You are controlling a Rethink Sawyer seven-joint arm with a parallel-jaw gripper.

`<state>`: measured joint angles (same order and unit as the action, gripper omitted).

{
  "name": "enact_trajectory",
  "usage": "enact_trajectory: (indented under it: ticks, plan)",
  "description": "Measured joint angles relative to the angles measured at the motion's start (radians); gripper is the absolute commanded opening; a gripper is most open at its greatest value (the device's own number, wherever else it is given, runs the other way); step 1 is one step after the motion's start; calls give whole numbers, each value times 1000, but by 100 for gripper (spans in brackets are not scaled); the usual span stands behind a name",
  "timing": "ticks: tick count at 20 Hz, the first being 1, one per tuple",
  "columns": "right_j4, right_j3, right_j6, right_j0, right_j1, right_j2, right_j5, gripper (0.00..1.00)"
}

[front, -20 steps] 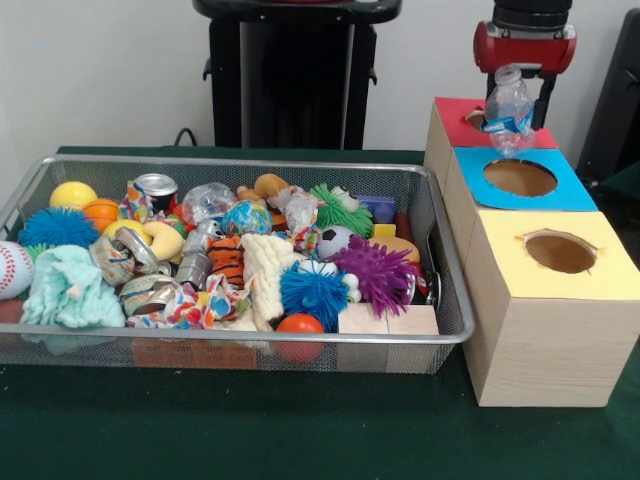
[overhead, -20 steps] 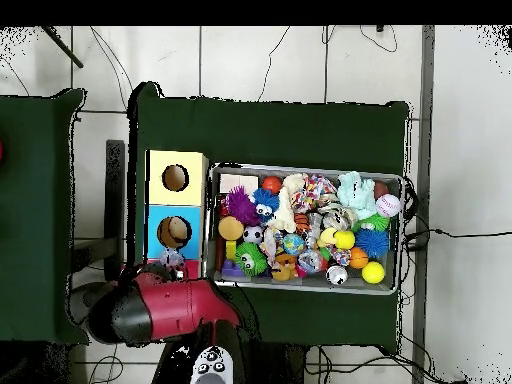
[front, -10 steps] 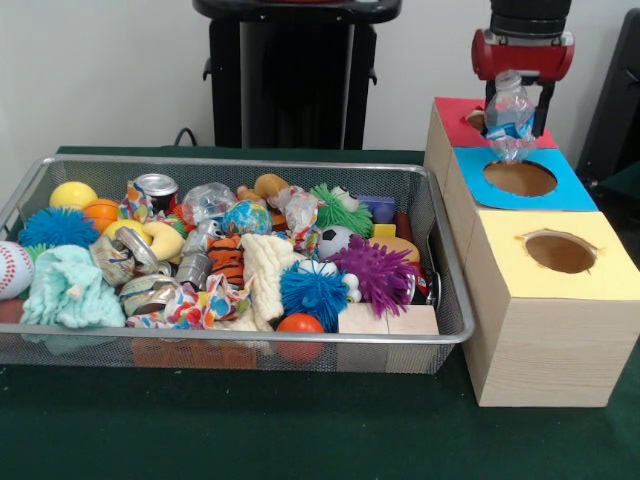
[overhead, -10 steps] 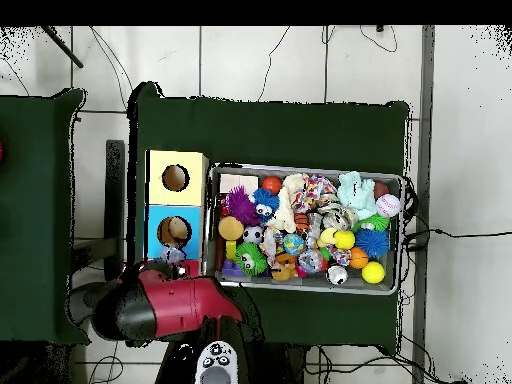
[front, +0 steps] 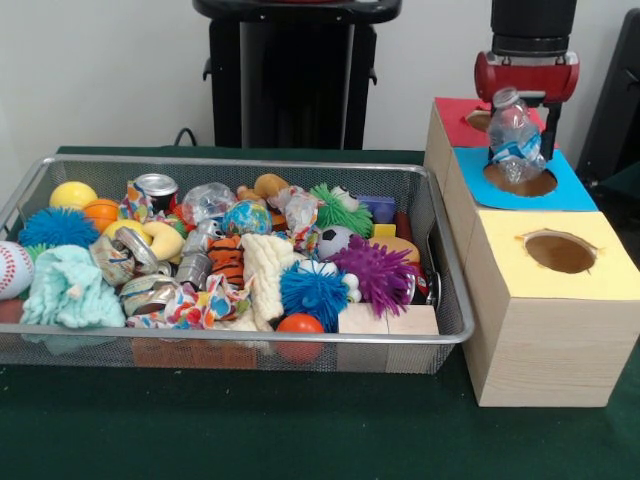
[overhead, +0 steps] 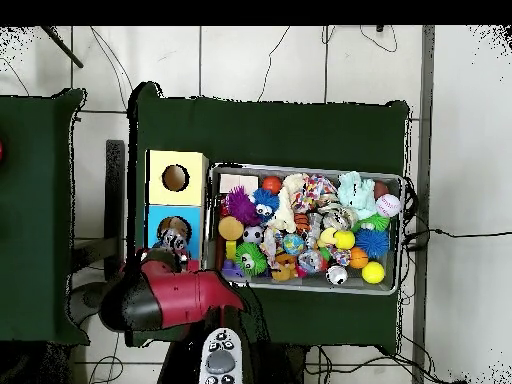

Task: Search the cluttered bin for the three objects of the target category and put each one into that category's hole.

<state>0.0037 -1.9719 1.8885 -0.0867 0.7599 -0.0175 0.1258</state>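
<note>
My gripper [front: 524, 130] is shut on a clear, wrinkly plastic bottle [front: 514, 132] with a blue label. The bottle hangs tilted, its bottom just above the hole [front: 522, 181] of the blue-topped box [front: 575, 192]. In the overhead view the bottle [overhead: 175, 241] sits over the blue box [overhead: 155, 222], with the red arm [overhead: 170, 298] beside it. The wire mesh bin [front: 240, 161] lies left of the boxes, full of toys. Two more crumpled clear bottles lie in it, one at the back [front: 208, 200] and one with a colourful label [front: 300, 210].
A red-topped box [front: 455, 122] stands behind the blue one and a yellow-topped box [front: 600, 285] with its own hole in front. The bin holds silver cans [front: 156, 186], fuzzy balls, a baseball [front: 12, 268], cloth toys and wooden blocks [front: 385, 320]. The black pedestal [front: 290, 75] stands behind.
My gripper has moved slightly down and right with the bottle, still over the blue box. The bottle now tilts.
</note>
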Motion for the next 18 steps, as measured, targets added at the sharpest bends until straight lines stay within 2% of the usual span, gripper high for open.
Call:
enact_trajectory:
  ticks: [18]
  plan:
    - [-1,8,0,4,-11,-10,-10,100]
